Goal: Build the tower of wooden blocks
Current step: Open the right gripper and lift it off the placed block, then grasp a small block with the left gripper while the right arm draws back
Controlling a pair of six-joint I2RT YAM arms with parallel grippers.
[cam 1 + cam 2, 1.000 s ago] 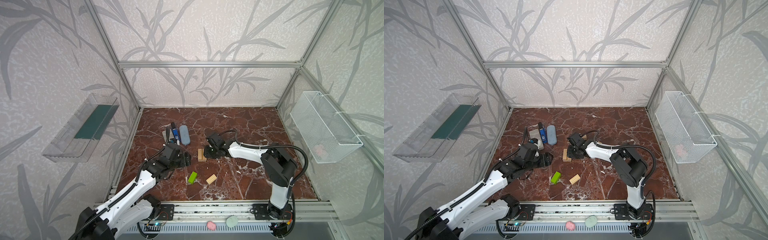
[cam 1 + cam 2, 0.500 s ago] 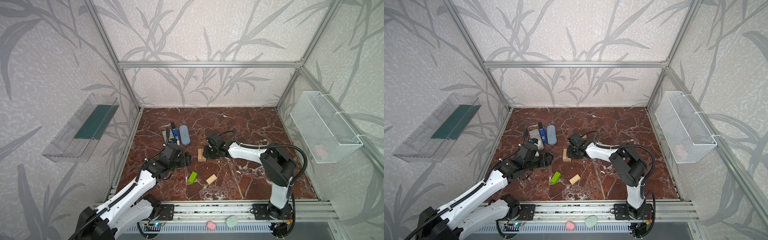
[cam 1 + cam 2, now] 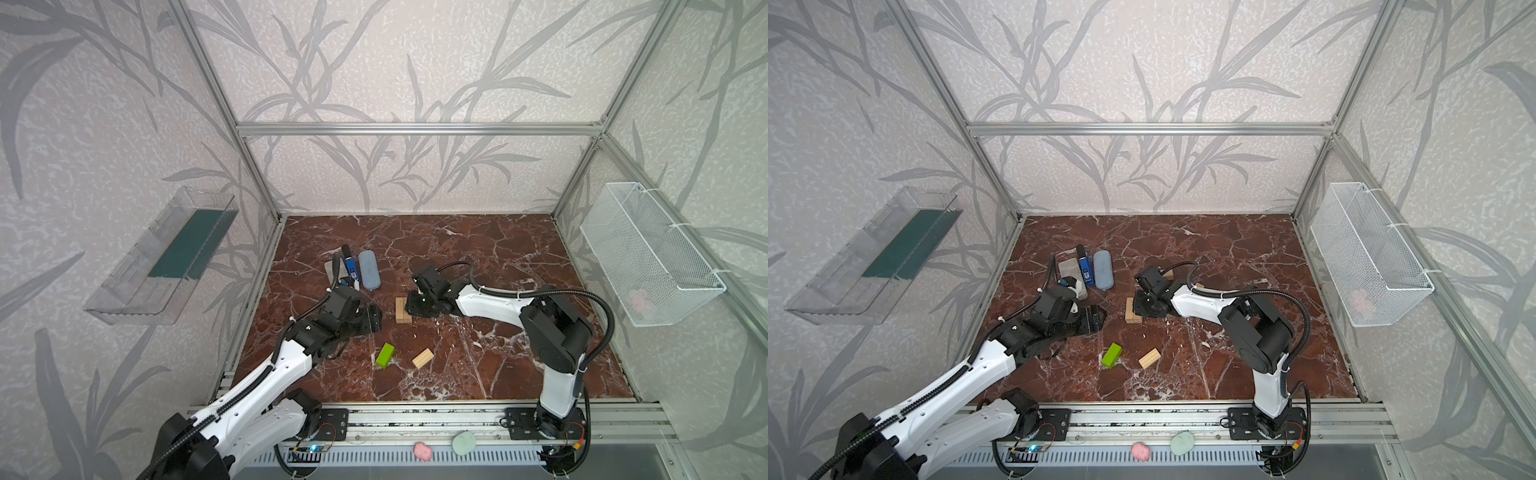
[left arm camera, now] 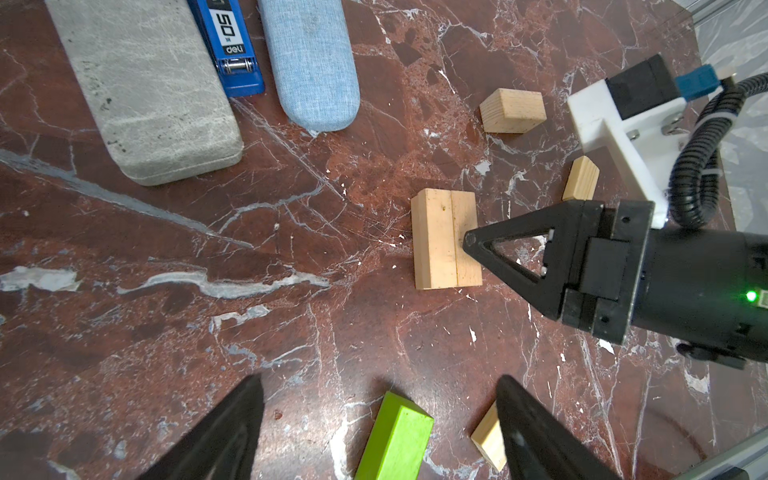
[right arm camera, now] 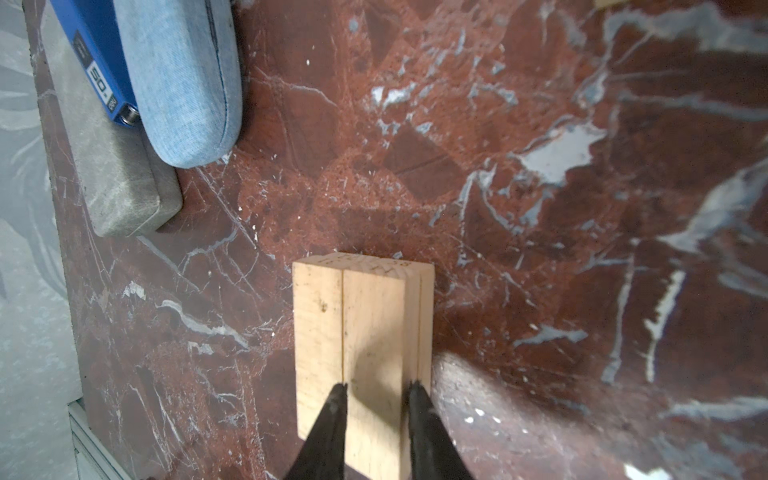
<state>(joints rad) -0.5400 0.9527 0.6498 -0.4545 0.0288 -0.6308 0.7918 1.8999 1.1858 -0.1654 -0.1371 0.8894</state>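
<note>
The tower is one flat layer of tan wood blocks (image 3: 403,309) (image 3: 1133,309) lying side by side mid-floor. My right gripper (image 5: 377,388) (image 3: 410,309) is shut on one tan block of that layer (image 5: 380,324), with a finger on each long side. My left gripper (image 4: 379,380) (image 3: 374,320) hangs open and empty just left of the layer. A lime-green block (image 4: 395,440) (image 3: 385,355) lies below its fingers, and a loose tan block (image 4: 488,440) (image 3: 423,358) is beside one finger. Two more tan blocks (image 4: 512,111) (image 4: 582,178) lie behind the right arm.
A grey case (image 3: 334,270), a blue stapler (image 3: 350,266) and a blue fabric case (image 3: 369,270) lie together at the back left. A wire basket (image 3: 648,253) hangs on the right wall. A clear shelf (image 3: 162,257) hangs on the left wall.
</note>
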